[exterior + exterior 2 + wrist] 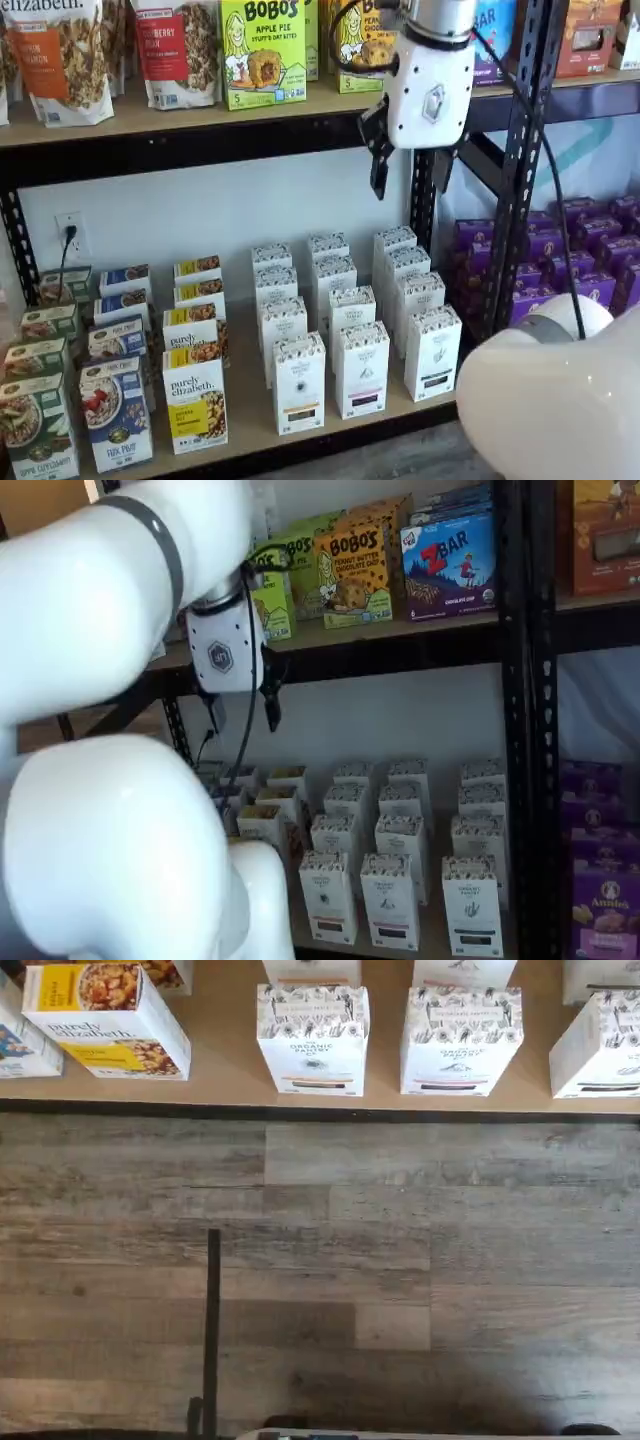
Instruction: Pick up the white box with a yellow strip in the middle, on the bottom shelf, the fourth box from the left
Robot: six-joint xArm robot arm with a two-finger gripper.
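White carton with the yellow strip, the white box (299, 383), stands at the front edge of the bottom shelf (250, 428), heading its row, between the purely elizabeth box (195, 404) at its 9 o'clock and a pink-striped carton (361, 369) at its 3 o'clock. We see our tool (411, 176) hanging high above, well apart, up at about 1 o'clock from the box, fingers spread, gripping nothing.
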